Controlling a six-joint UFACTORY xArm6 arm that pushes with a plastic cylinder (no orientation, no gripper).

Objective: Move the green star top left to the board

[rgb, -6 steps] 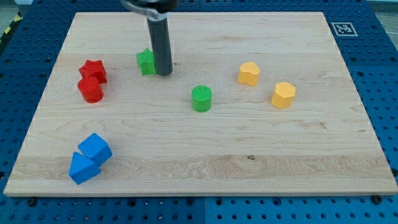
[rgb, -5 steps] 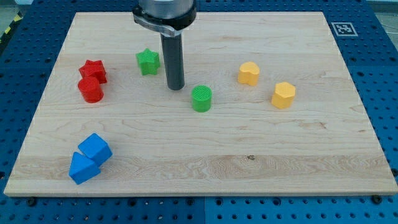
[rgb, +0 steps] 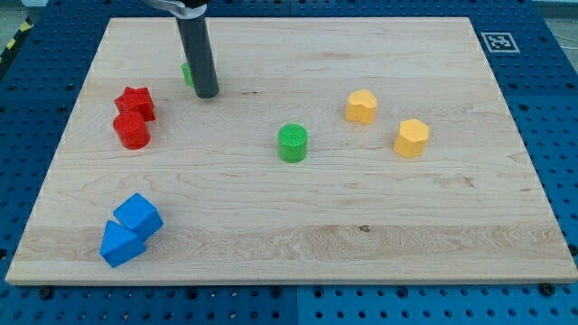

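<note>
The green star (rgb: 186, 73) lies in the upper left part of the wooden board (rgb: 289, 226), almost wholly hidden behind my rod; only a green sliver shows at the rod's left edge. My tip (rgb: 207, 93) rests on the board right against the star, on its lower right side.
A red star (rgb: 135, 102) and a red cylinder (rgb: 132, 130) sit at the left. A green cylinder (rgb: 293, 143) is near the middle. Two yellow blocks (rgb: 361, 106) (rgb: 411, 137) lie at the right. Two blue blocks (rgb: 138, 215) (rgb: 119, 244) sit at the lower left.
My tip swung from below right of the green star up and to the left. The star has shifted up and left and is now mostly hidden behind the rod.
</note>
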